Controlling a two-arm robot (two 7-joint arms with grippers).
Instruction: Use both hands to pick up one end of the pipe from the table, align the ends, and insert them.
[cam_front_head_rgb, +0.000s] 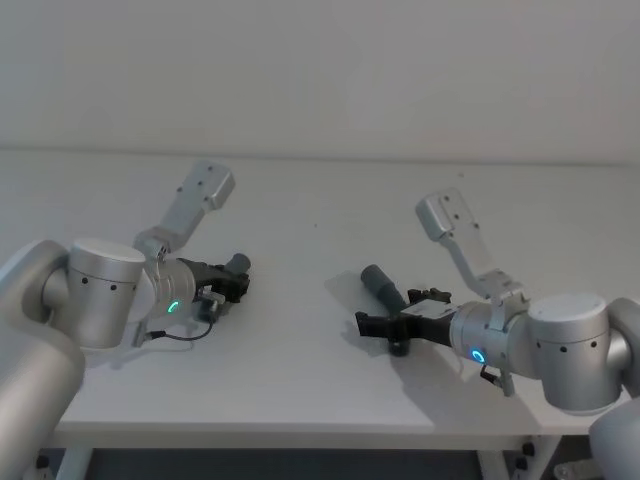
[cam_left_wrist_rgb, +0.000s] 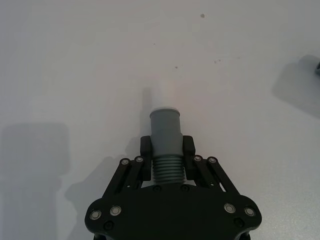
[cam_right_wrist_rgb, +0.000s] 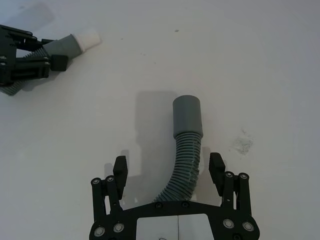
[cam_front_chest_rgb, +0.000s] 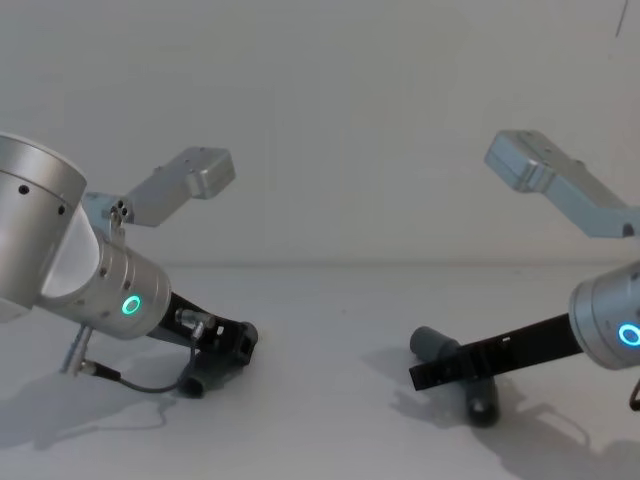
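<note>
My left gripper (cam_left_wrist_rgb: 166, 147) is shut on one grey pipe piece (cam_left_wrist_rgb: 165, 131), clamped at its ribbed part just behind the collar end. That piece's short white inner section (cam_right_wrist_rgb: 88, 38) points out past the fingers. In the head view this gripper (cam_front_head_rgb: 232, 281) sits low over the table (cam_front_head_rgb: 300, 385) at the left. The second pipe piece (cam_right_wrist_rgb: 187, 145) lies bent on the table. My right gripper (cam_right_wrist_rgb: 168, 166) stands open astride its ribbed part, with the fingers apart from it on both sides. Its collar end (cam_front_head_rgb: 380, 280) points away from the right gripper (cam_front_head_rgb: 372, 325).
The white wall rises behind the table's far edge. The table's front edge (cam_front_head_rgb: 300, 432) runs just below both arms. A bare stretch of table separates the two pipe pieces. A thin black cable (cam_front_chest_rgb: 140, 381) hangs from the left wrist.
</note>
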